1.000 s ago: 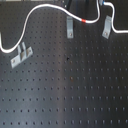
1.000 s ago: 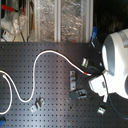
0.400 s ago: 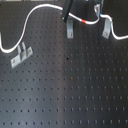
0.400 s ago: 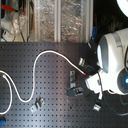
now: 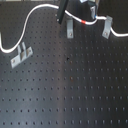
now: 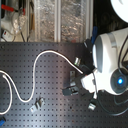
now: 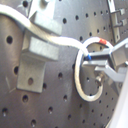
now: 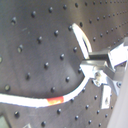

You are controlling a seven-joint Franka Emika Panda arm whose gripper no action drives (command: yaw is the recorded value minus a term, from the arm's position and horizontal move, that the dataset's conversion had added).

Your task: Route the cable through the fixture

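From my station, the end effector (image 7: 102, 62) sits low over the black perforated bench (image 5: 70, 90), and in the first wrist view I see its metal fingers (image 7: 107, 59) closed on the cable (image 7: 80, 75), which curls into a loop right at the grip. The cable's red band (image 7: 101, 41) shows just beside the fingers there, and in the second wrist view the band (image 8: 54, 100) lies on the cord a little away from the fingertip hardware. In the first exterior view the red band (image 5: 84, 21) lies between two upright metal clips, one (image 5: 70, 29) nearer the middle and one (image 5: 106, 26) toward the first exterior view's right, with the white cord running past both near the top edge. From there the cable (image 5: 30, 20) arcs up and then sweeps down toward the first exterior view's left, passing near a third clip (image 5: 21, 55) that stands apart from the others and running out of view. In the second exterior view the white robot arm (image 6: 111, 62) hides the grip itself, while the cable (image 6: 37, 65) snakes away across the bench toward the second exterior view's left. Behind the bench I can make out cluttered shelving (image 6: 47, 20).
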